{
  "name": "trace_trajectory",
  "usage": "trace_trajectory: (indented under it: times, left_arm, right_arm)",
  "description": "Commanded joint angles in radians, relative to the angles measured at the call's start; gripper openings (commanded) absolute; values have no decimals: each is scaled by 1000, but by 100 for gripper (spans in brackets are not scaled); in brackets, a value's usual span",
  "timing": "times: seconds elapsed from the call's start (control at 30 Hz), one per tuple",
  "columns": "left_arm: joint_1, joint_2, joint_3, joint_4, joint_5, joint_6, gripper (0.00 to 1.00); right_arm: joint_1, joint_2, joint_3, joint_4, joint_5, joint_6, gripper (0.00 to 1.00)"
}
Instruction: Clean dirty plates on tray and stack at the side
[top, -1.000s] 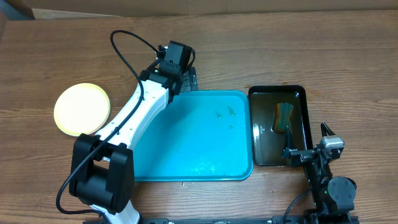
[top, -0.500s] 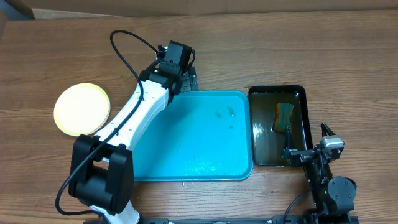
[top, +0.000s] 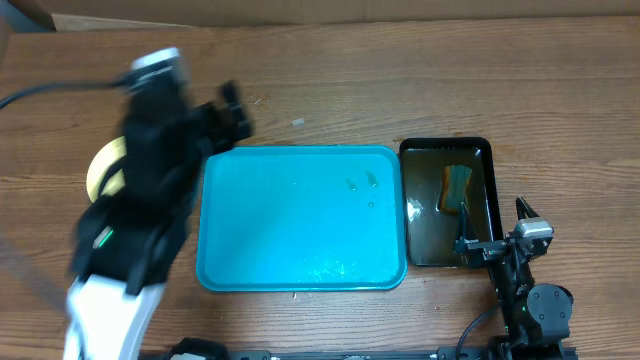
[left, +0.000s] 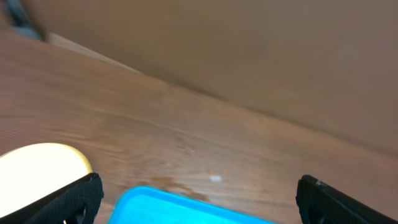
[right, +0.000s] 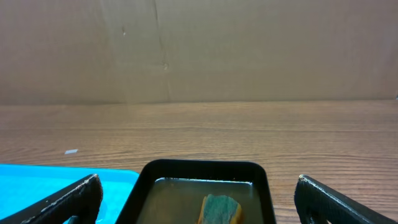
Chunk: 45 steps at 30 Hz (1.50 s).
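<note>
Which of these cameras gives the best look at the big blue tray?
The overhead view. It shows nearly the whole blue tray from above, rim and floor. The left wrist view catches only a blurred bit of its edge at the bottom; the right wrist view only a sliver at the lower left.

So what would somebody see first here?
The big blue tray in the middle of the table, with no plates on it. The blurry left arm looms at the left, half hiding a yellow plate. At the right, a black tray holds a sponge.
</note>
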Motion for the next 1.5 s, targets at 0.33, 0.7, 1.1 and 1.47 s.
trace_trajectory:
  times: [0.33, 0.7, 1.1, 1.47]
  left_arm:
    - [289, -507, -458, -68, 127, 11, 100]
    - [301, -946, -1022, 683, 130, -34, 99]
    - [301, -1112, -1273, 1063, 121, -34, 100]
    - [301, -1112, -1352, 905, 115, 6, 100]
  right_arm:
    - [3, -12, -11, 6, 9, -7, 100]
    - [3, -12, -11, 6, 9, -7, 100]
    - [3, -11, -11, 6, 9, -7, 100]
    - [3, -11, -11, 6, 9, -7, 100]
